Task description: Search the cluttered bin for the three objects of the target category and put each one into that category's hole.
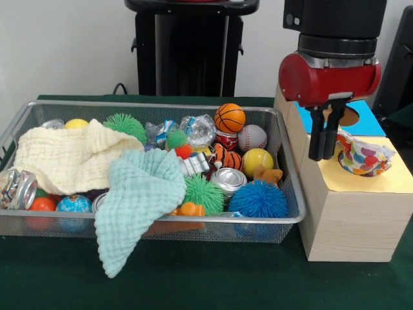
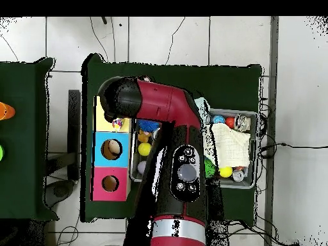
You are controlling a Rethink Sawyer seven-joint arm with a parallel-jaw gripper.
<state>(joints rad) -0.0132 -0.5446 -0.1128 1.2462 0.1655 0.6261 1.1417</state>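
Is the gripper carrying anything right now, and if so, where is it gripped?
Nothing is held. The gripper hangs empty over the boxes; the patterned fabric bundle lies beside it on the yellow-topped box, not between the fingers.

You are looking close across the counter [image 1: 193, 284] toward the robot. Overhead, you are looking straight down from high up. Both are sharing the bin [image 1: 292, 194] [image 2: 255, 150].

A robotics lab here: pedestal-mounted red arm [image 2: 173, 160], green-clothed worktop [image 1: 206, 278], cables trailing across tiled floor [image 2: 295, 96]
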